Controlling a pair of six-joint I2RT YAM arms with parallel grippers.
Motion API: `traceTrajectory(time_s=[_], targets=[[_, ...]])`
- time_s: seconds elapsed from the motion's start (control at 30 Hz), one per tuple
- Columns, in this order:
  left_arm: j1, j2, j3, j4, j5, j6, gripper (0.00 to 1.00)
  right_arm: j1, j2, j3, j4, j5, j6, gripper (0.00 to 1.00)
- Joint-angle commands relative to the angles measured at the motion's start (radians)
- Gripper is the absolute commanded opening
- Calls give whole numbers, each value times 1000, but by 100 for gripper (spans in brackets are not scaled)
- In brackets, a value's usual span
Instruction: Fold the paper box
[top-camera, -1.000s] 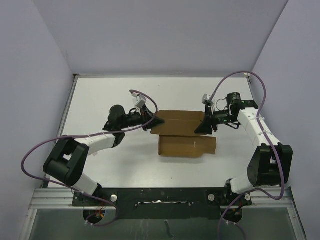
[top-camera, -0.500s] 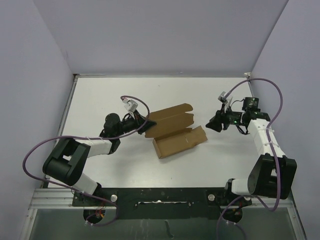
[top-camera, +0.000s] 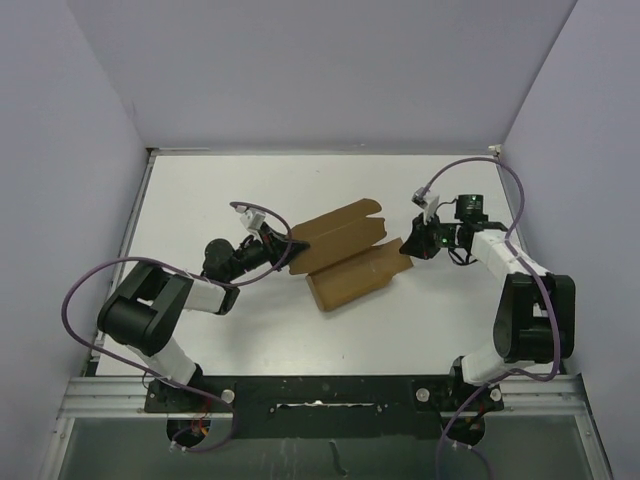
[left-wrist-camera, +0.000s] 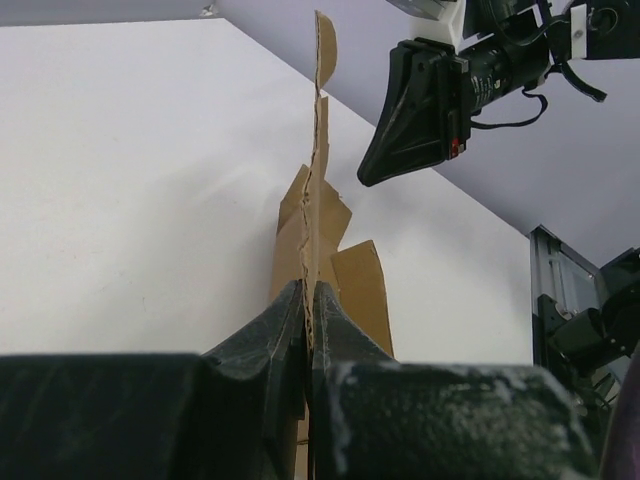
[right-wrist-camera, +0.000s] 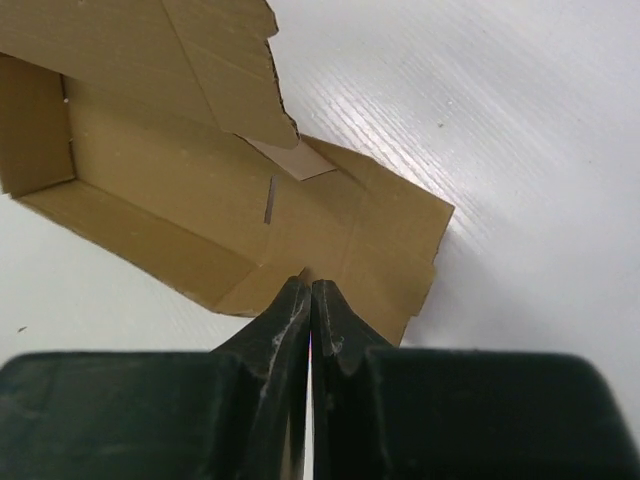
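- One paper box (top-camera: 352, 272) in play: plain brown cardboard with no print, half-formed. It's a shallow open tray with low walls, and a lid panel with tabbed flaps runs along its far side.
- It sits in the middle of the table (top-camera: 200, 190), right between the two grippers (white surface all round it).
- The long axis runs on a slant, with the left end nearer the arm bases and the right end farther off. The open side faces up.
- Left gripper (top-camera: 291, 253): the fingers are clamped on the lid panel's left edge, and the sheet shows edge-on between them.
- Right gripper (top-camera: 408, 246): the fingers are pressed together at the tray's right end. Whether they've caught any cardboard, I cannot tell.
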Motion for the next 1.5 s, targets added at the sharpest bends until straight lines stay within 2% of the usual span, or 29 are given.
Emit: traceTrajectory(time_s=[0.0, 0.17, 0.3, 0.4, 0.6, 0.97, 1.47], targets=[[8, 49, 24, 185, 18, -85, 0, 27, -20, -23, 128, 86, 40, 0], [4, 60, 36, 183, 27, -124, 0, 65, -35, -63, 224, 196, 70, 0], [1, 68, 23, 181, 24, -122, 0, 75, -41, -95, 330, 309, 193, 0], [-4, 72, 20, 185, 19, -133, 0, 82, -65, -133, 431, 330, 297, 0], [-19, 70, 25, 185, 18, -128, 0, 95, -54, -173, 525, 234, 382, 0], [-24, 61, 37, 160, 5, -101, 0, 98, -39, -194, 535, 79, 401, 0], [-23, 70, 74, 117, -16, -72, 0, 115, -22, -238, 546, -2, 428, 0]])
